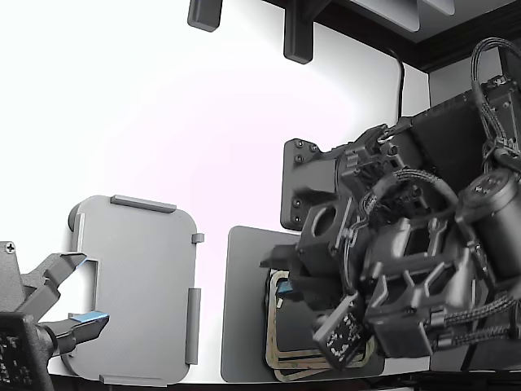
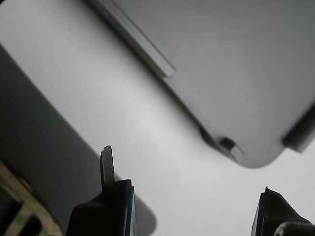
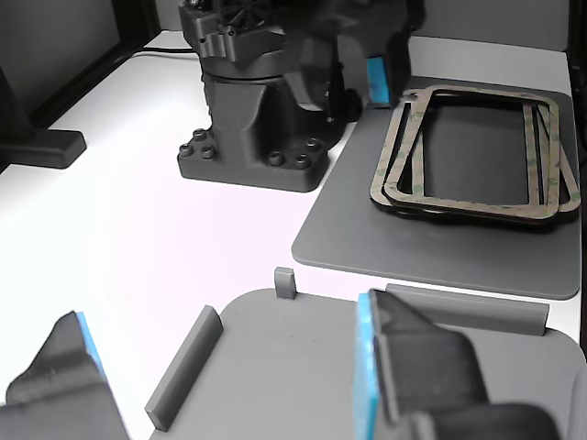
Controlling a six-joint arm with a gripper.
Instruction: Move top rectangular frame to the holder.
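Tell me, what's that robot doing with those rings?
The robot arm's claw is open and holding nothing. It hangs over the white table between the dark grey mat and the light grey holder. The tan frames lie stacked on the mat, the top rectangular frame sitting a bit crooked on the others. The holder has no frame on it, so none has reached it yet.

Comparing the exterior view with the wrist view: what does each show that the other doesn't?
Only the exterior view shows the whole holder, the full dark mat and a second arm's tool at its lower left. Only the wrist view gives a close look at the tool, open and empty. Both show the holder, the mat and part of the frame stack.
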